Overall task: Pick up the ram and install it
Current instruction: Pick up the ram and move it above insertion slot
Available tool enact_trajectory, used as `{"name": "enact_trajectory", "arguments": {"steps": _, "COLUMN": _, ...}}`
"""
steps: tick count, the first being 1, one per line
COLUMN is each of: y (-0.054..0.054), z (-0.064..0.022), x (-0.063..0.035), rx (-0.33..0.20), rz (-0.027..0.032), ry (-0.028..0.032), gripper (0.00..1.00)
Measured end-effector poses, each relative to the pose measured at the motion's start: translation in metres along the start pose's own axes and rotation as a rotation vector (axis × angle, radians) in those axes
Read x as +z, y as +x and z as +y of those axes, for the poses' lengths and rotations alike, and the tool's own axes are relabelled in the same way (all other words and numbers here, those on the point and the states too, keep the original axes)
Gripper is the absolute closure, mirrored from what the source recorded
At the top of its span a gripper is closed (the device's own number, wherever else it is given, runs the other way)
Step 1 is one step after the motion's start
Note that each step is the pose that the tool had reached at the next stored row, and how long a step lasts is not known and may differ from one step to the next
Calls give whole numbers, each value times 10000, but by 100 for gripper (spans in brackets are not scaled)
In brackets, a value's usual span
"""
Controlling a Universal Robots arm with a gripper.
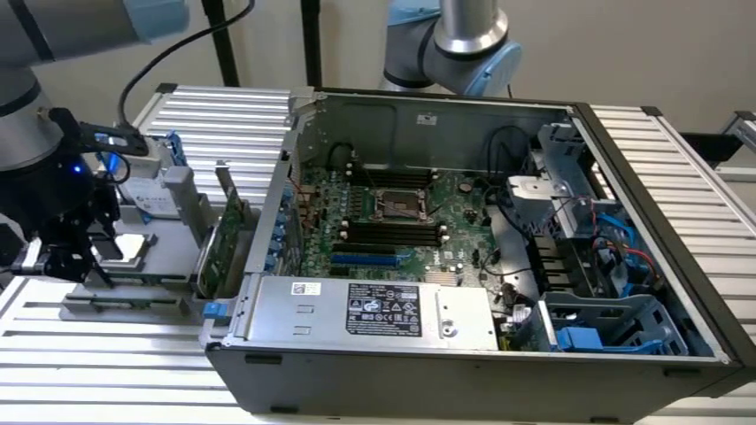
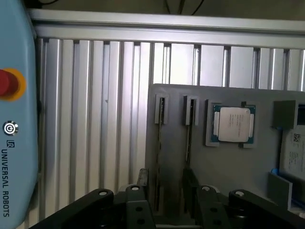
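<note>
— At the grey slotted parts tray (image 2: 224,171): tool?
— Black two-finger gripper (image 2: 166,177) spread, empty, astride a thin edge-on ram stick (image 2: 157,152) standing in its slot.
— Progress?
— Nothing lifted; the grey computer case's (image 1: 449,111) black memory slots (image 1: 390,232) appear unfilled.

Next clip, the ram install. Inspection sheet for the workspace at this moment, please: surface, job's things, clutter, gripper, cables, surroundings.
Surface: ribbed aluminium table carrying an open computer case and a grey fixture plate.
Job's things: ram, probably the thin edge standing in a narrow holder, with a second like it alongside; not certain. Memory slots look unfilled.
Clutter: processor in its holder; green expansion card upright beside the case.
Gripper: gripper open, over the narrow holders, holding nothing.
Cables: black cable looping off the wrist; blue and red leads inside the case.
Surroundings: second arm behind the case; teach pendant.
</note>
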State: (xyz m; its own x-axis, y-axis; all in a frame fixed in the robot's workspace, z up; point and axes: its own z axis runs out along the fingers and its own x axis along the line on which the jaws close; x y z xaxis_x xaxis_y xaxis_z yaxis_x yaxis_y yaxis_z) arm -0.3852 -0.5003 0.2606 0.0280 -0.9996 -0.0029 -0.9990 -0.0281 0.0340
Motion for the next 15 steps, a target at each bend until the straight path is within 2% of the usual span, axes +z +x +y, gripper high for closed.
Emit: {"name": "enact_trajectory", "arguments": {"steps": 15, "y": 37, "z": -21, "x": 272, "rx": 126, "rz": -4, "ry": -1, "gripper": 0}}
